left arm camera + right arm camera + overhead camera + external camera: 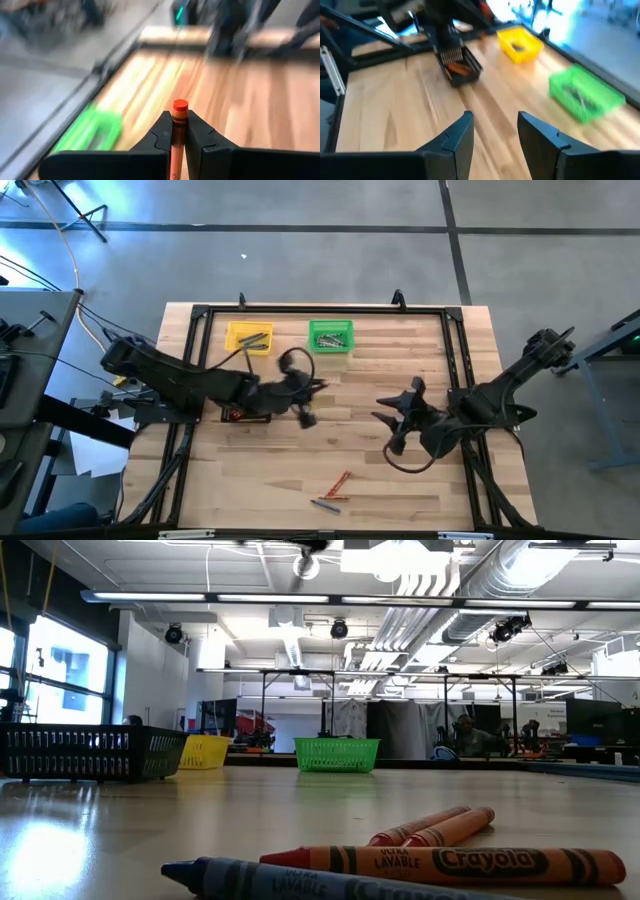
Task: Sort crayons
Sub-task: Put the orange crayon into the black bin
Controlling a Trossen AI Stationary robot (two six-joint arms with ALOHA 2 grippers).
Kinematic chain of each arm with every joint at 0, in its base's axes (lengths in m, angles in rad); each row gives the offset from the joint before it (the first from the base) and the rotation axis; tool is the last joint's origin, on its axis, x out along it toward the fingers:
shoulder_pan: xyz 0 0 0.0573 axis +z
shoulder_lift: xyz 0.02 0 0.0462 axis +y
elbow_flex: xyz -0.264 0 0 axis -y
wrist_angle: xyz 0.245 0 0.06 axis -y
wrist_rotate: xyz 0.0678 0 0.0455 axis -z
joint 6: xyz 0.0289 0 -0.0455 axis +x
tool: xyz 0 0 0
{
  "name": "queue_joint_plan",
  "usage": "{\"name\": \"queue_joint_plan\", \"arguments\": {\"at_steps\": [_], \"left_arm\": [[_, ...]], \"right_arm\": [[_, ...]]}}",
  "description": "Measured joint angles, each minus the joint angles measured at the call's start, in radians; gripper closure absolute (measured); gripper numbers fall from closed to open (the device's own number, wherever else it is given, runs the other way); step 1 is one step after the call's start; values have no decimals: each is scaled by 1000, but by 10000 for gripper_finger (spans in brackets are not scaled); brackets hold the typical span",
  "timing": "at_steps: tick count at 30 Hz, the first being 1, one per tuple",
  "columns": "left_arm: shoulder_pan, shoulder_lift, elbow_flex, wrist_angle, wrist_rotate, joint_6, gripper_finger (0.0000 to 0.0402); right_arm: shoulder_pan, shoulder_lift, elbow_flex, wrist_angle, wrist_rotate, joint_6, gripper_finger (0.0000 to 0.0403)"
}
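My left gripper (pixel 312 387) hangs above the table's middle, near the green bin (pixel 331 336), shut on an orange crayon (pixel 178 131). My right gripper (pixel 400 412) is open and empty above the right half of the table; its fingers show apart in the right wrist view (pixel 495 135). Loose crayons (pixel 333 488) lie on the wood near the front edge: three orange ones and a grey-blue one, which also show close up in the low view (pixel 440 860). The yellow bin (pixel 249 338) and the green bin hold several crayons. The black bin (pixel 460 65) holds orange ones. My left gripper pinches the orange crayon between its two fingers just below the crayon's flat end (pixel 180 106). The crayon lies along the fingers, its end sticking out past the fingertips. It is lifted clear of the table.
A black frame (pixel 200 320) runs round the tabletop. The yellow and green bins stand at the far edge. The black bin (pixel 245 412) sits at the left, mostly under my left arm. Bare wood lies between the bins and the loose crayons.
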Motion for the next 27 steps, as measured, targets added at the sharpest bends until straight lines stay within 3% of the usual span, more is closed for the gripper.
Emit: {"name": "queue_joint_plan", "arguments": {"at_steps": [6, 11, 16, 23, 27], "left_arm": [[-62, -112, 0, -615, -70, -518, 396], [-89, -116, -6, -984, -53, -867, 395], [-95, -108, -104, -1024, 4, -966, 395], [-95, -107, -245, -967, 100, -1026, 394], [-95, -108, -272, -954, 129, -1023, 394]], "right_arm": [[11, -9, 0, -257, -15, 237, 257], [11, -9, 0, -369, -14, 350, 257], [11, -9, 0, -379, -50, 367, 257], [11, -9, 0, -365, -270, 381, 257], [11, -9, 0, -352, -329, 457, 257]]}}
